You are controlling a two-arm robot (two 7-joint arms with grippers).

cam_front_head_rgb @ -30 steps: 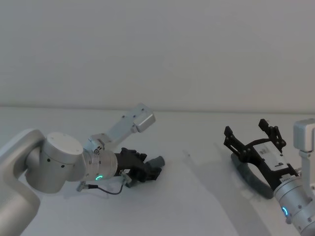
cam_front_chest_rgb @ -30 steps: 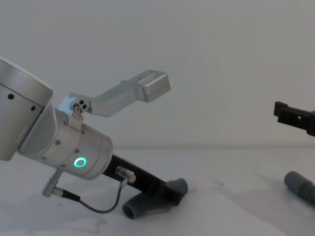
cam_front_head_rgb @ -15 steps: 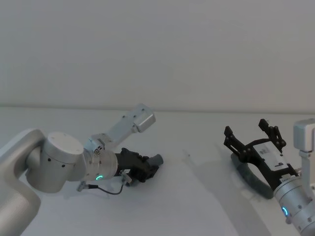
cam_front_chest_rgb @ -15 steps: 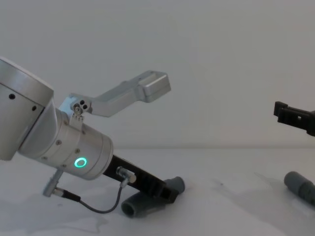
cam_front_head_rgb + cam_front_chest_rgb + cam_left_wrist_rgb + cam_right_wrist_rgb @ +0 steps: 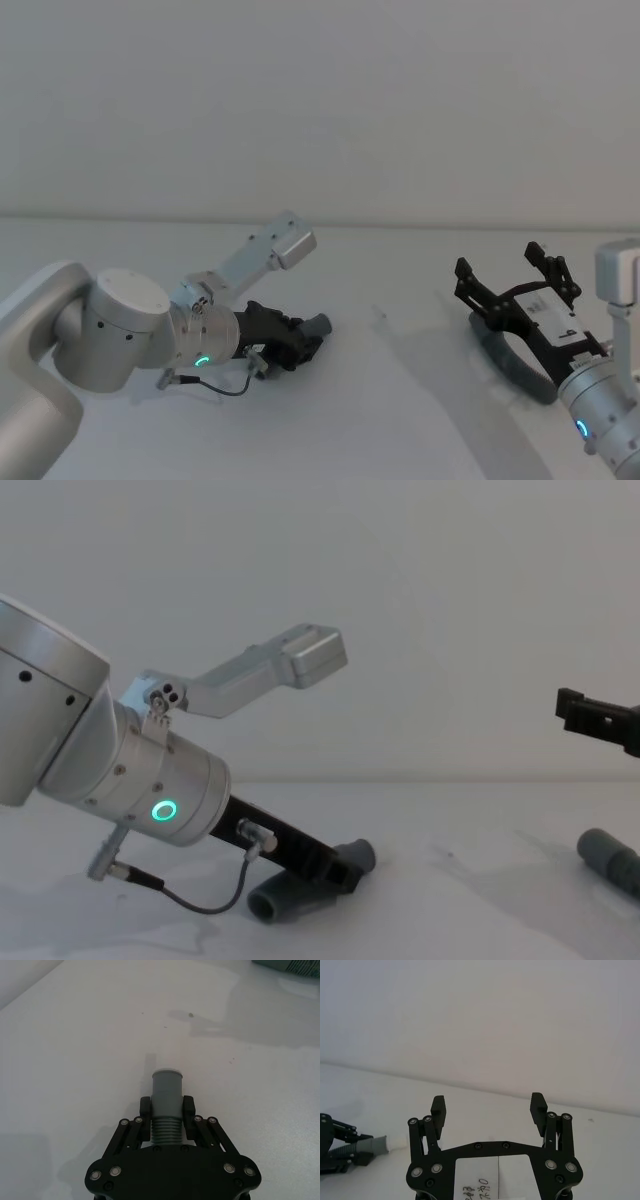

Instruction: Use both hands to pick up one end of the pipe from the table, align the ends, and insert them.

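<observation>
One risk: black left fingers (image 5: 188,1108), clenched on the straight dark grey plastic tube (image 5: 167,1091) lower left, may let it twist; spread right fingers (image 5: 538,1105) could nudge the curved grey tube (image 5: 510,368).

On the left side of the plain flat white table (image 5: 400,410), the left black plastic jawed gripper (image 5: 298,343) sits low, its jaws pressed against either side of the straighter dark grey plastic tube piece (image 5: 318,326), which pokes out toward the middle. Well apart on the right, the right black plastic jawed gripper (image 5: 500,262) hangs with jaws spread above the curved dark grey plastic tube piece (image 5: 505,362), which lies on the table.
</observation>
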